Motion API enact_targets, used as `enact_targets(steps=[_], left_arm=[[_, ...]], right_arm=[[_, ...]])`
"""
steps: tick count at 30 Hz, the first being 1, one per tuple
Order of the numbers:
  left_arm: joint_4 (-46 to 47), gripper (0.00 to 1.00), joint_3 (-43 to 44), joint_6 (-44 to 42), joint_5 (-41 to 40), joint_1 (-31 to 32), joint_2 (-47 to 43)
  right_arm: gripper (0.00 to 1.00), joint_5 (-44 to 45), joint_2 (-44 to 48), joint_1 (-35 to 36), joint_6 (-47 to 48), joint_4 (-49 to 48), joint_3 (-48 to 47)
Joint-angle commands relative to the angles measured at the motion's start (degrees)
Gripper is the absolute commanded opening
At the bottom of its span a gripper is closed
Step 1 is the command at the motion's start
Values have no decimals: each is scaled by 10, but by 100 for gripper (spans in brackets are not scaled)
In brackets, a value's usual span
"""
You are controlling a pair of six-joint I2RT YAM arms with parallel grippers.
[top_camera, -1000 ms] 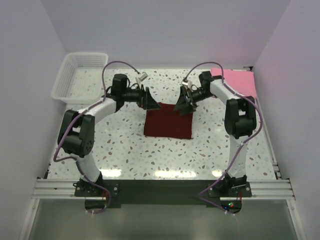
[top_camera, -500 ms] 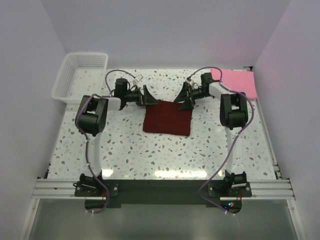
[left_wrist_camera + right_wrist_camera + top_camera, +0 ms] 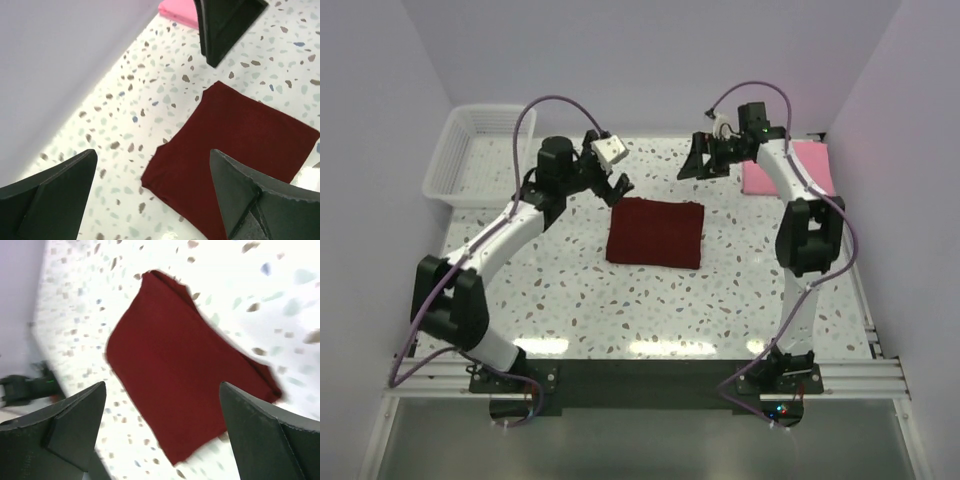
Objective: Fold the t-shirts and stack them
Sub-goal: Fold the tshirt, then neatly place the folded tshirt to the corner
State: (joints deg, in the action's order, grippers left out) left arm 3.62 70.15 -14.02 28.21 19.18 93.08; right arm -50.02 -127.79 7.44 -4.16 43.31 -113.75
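The folded dark red shirt (image 3: 655, 232) lies flat in the middle of the table (image 3: 620, 310), just nearer than both grippers. The left gripper (image 3: 610, 186) and the right gripper (image 3: 700, 164) hang over its far corners, wide open and empty. The folded pink shirt (image 3: 820, 162) lies at the far right, closer to the right arm.

Colours I see
Maroon t-shirt (image 3: 655, 232) and pink t-shirt (image 3: 815, 165), both plain; white table (image 3: 620, 300), grey-brown speckles; white basket (image 3: 438, 162).
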Motion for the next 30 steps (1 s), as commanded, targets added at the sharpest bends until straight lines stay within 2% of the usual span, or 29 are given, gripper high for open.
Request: enact_targets(steps=[1, 2, 4, 5, 6, 8, 11, 15, 20, 22, 29, 30], left_arm=[[-62, 100, -55, -209, -65, 23, -57], [-70, 100, -70, -257, -39, 33, -69], [-130, 100, -76, -321, -3, 49, -87], [-142, 100, -82, -371, 10, 76, -90], [-135, 100, -94, -390, -6, 98, -90], [-101, 100, -148, -439, -68, 169, -95], [15, 100, -211, -468, -104, 235, -80], [112, 100, -228, -475, -134, 303, -25], [178, 90, -216, -466, -153, 357, 62], [193, 85, -202, -464, -158, 367, 87], [180, 63, -141, -455, -199, 372, 172], [166, 57, -133, -453, -198, 371, 177]], right_arm=[[99, 155, 137, -1, 114, 13, 33], [99, 214, 179, 0, 128, 6, 73], [99, 271, 215, 1, 158, -20, 115], [99, 311, 242, 1, 168, -24, 156], [99, 324, 258, 0, 177, -26, 177], [99, 339, 283, 0, 184, -32, 241], [99, 332, 331, -1, 168, -40, 323], [99, 294, 357, -8, 144, -25, 372], [99, 214, 331, -36, 111, -5, 376], [99, 187, 322, -49, 100, 4, 373], [99, 194, 311, -72, 65, 2, 389], [99, 191, 315, -73, 59, -15, 397]])
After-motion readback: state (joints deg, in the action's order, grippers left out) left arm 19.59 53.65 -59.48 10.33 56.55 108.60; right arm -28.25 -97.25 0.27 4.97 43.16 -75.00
